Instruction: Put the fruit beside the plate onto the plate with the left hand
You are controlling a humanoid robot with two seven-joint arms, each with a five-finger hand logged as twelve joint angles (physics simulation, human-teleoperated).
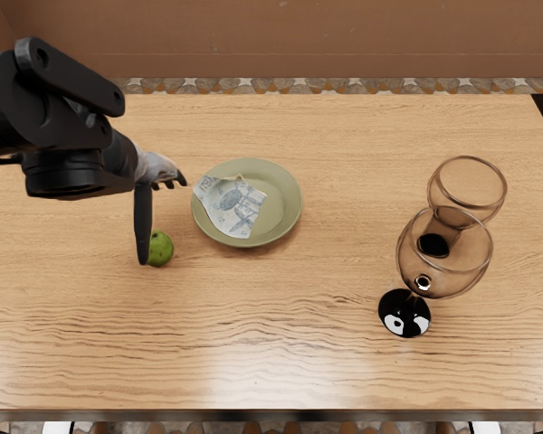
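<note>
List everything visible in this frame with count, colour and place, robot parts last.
table: one, light wood, fills the view
plate: one, olive green, centre-left
crumpled paper: one, white with bluish print, on the plate
fruit: one, green, on the table left of the plate
wine glasses: two, brown-tinted, right side, overlapping in view
left hand: one, grey and black, above the fruit, holding nothing

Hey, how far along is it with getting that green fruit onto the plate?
Done: nothing yet. The green fruit lies on the table left of the plate, which holds only a crumpled paper. In hand: the left hand hovers above the fruit, one finger reaching down at its left side, no grasp closed. Left: grasp, lift, carry right, set it on the plate.
</note>
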